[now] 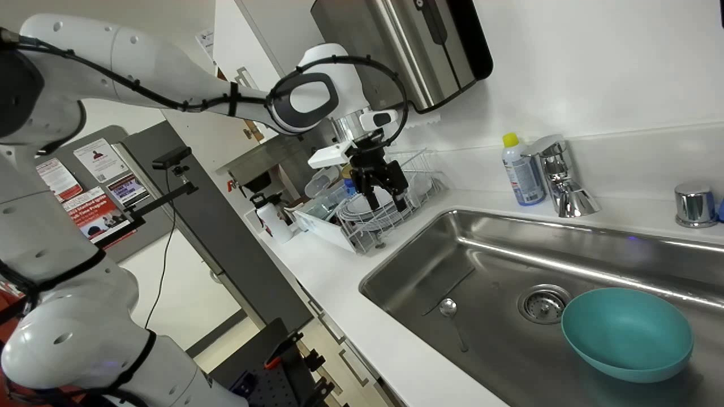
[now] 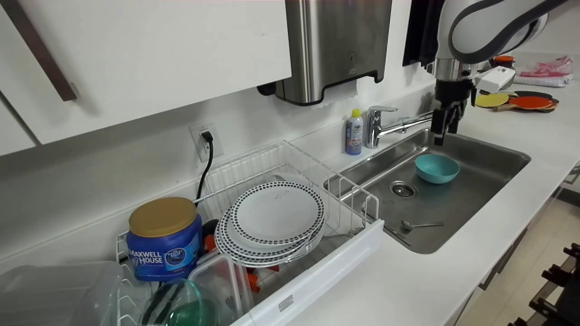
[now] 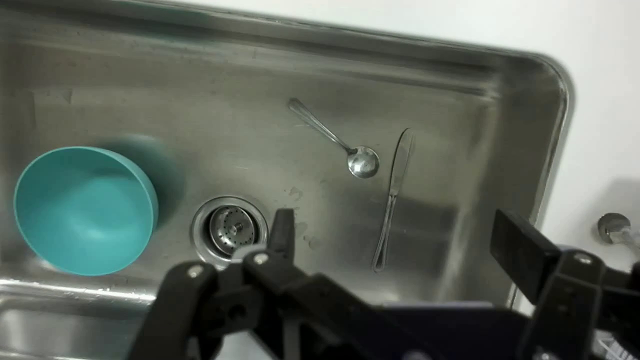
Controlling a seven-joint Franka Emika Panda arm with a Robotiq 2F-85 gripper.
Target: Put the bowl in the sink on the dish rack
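The teal bowl (image 1: 628, 334) stands upright and empty on the floor of the steel sink (image 1: 498, 362), beside the drain. It also shows in an exterior view (image 2: 436, 169) and at the left of the wrist view (image 3: 85, 210). My gripper (image 1: 388, 200) is open and empty, pointing down, well above the sink and apart from the bowl. In the wrist view its fingers (image 3: 392, 214) frame the sink end with the knife, off to one side of the bowl. The white wire dish rack (image 2: 326, 271) stands on the counter beside the sink, holding stacked plates (image 2: 277, 213).
A spoon (image 3: 363, 162) and a knife (image 3: 398, 182) lie in the sink. A faucet (image 2: 375, 129) and spray can (image 2: 354, 133) stand behind it. A towel dispenser (image 2: 335, 50) hangs above. A coffee tub (image 2: 163, 260) and clear containers crowd the rack's far end.
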